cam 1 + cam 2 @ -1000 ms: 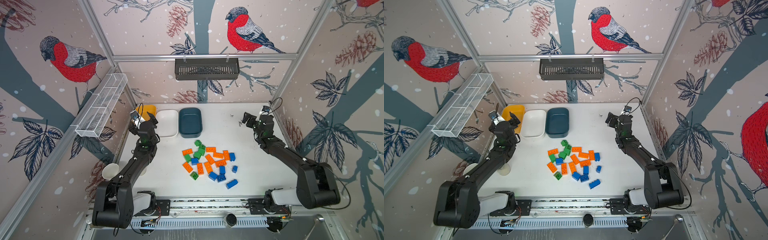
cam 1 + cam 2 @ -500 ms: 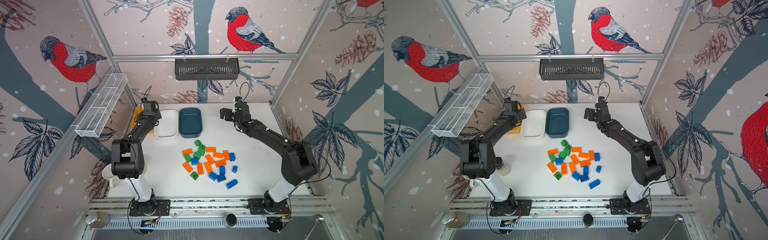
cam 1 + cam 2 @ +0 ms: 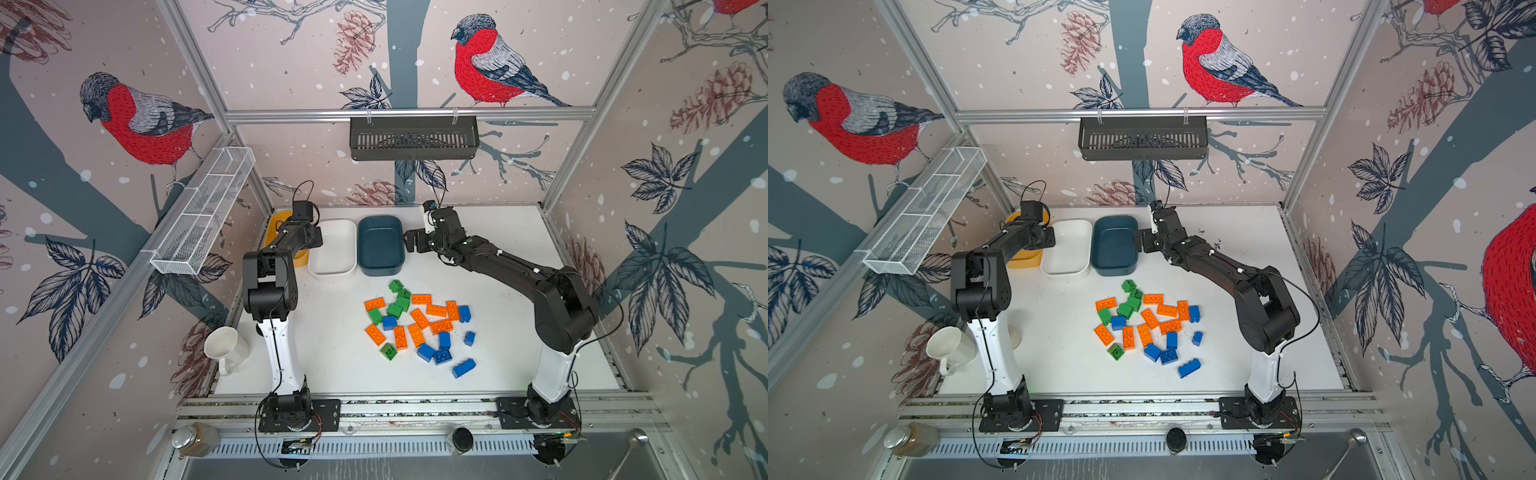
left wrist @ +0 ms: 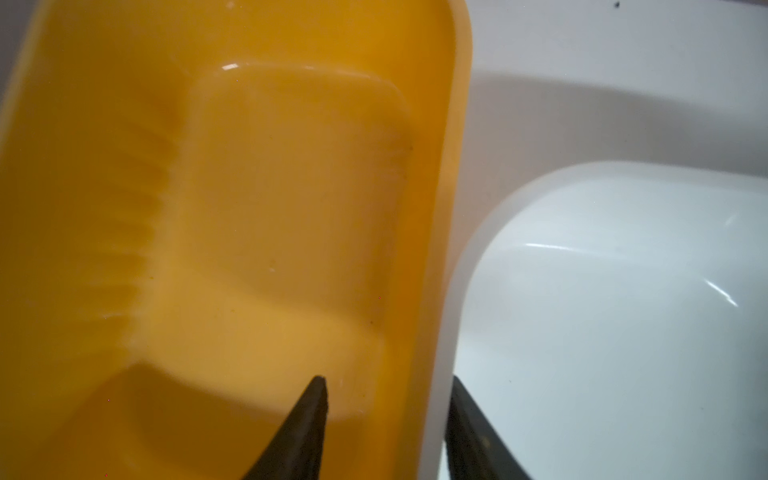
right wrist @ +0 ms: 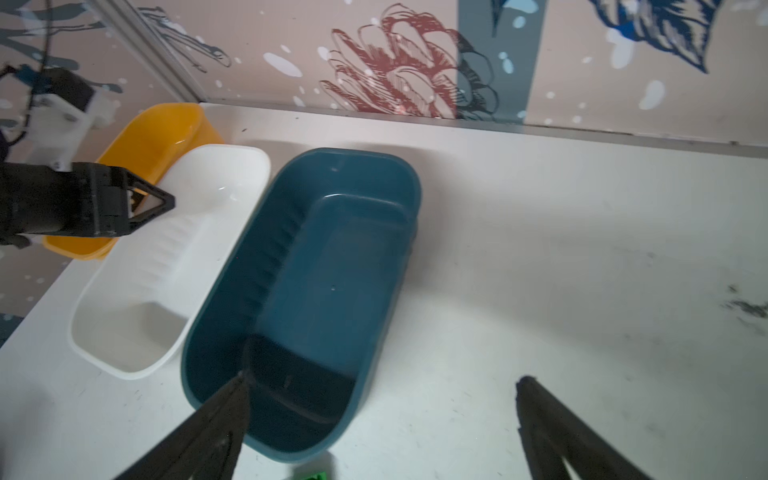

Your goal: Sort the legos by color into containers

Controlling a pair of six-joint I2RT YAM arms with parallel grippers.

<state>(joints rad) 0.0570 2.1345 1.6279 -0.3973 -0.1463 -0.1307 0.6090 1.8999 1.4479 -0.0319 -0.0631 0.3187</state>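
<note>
left end effector: jaws stood partway closed, astride the seam between two tubs. one fingertip sat inside the yellow tub and the other was over the rim of the white tub. whether it pinched the yellow wall could not be told.
right end effector: spread wide and holding nothing. one fingertip hung over the teal tub and the other over bare worktop. in both top views it was at that tub's 3 o'clock.
tub row: the three stood side by side at the worktop's 11 o'clock. the yellow was at the white one's 9 o'clock and the teal at its 3 o'clock, each just beside its neighbour.
legos: orange, green and blue bricks lay mixed in a loose pile near the worktop's middle. the pile was at the teal tub's 5 o'clock, well apart from both end effectors.
pile edges: a green brick lay at 12 o'clock, and a blue brick lay alone at 5 o'clock.
mug: white, at the pile's 9 o'clock, beside the worktop's edge.
</note>
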